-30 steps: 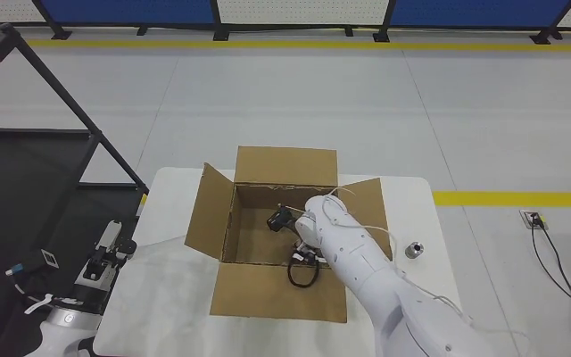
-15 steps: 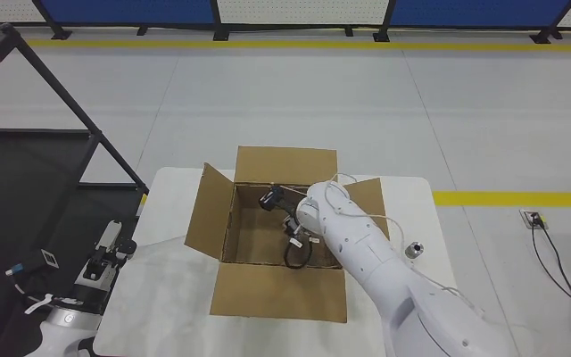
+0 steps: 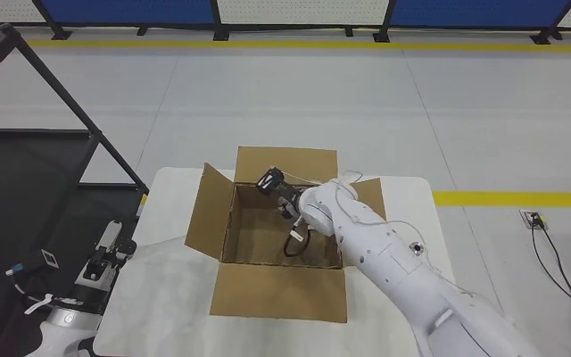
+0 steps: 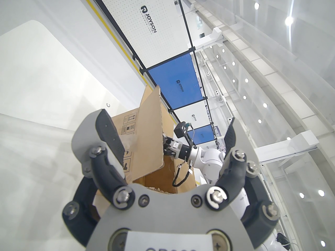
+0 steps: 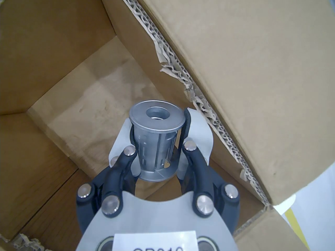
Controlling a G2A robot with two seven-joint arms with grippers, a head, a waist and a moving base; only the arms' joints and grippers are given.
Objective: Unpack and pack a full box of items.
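The right arm [image 3: 357,232] is stretching diagonally from the near right across the table [image 3: 178,268] and bending its wrist down over the open cardboard box [image 3: 281,165], near the far wall. The right gripper [image 5: 158,126] is pointing into the box's inside, and its two fingers [image 5: 187,124] are clamping a grey metal part [image 5: 154,144] between them. This is a short slotted cylinder with a wide flange and a round bore, the flange facing away from the wrist. The part is sitting inside the box, above the brown floor and close to the torn corrugated edge of one wall; whether it is touching the floor cannot be told. The left gripper [image 4: 167,129] is hanging low beside the table's left edge, well apart from the box, aiming up towards the box's left flap, its fingers spreading wide with nothing between them
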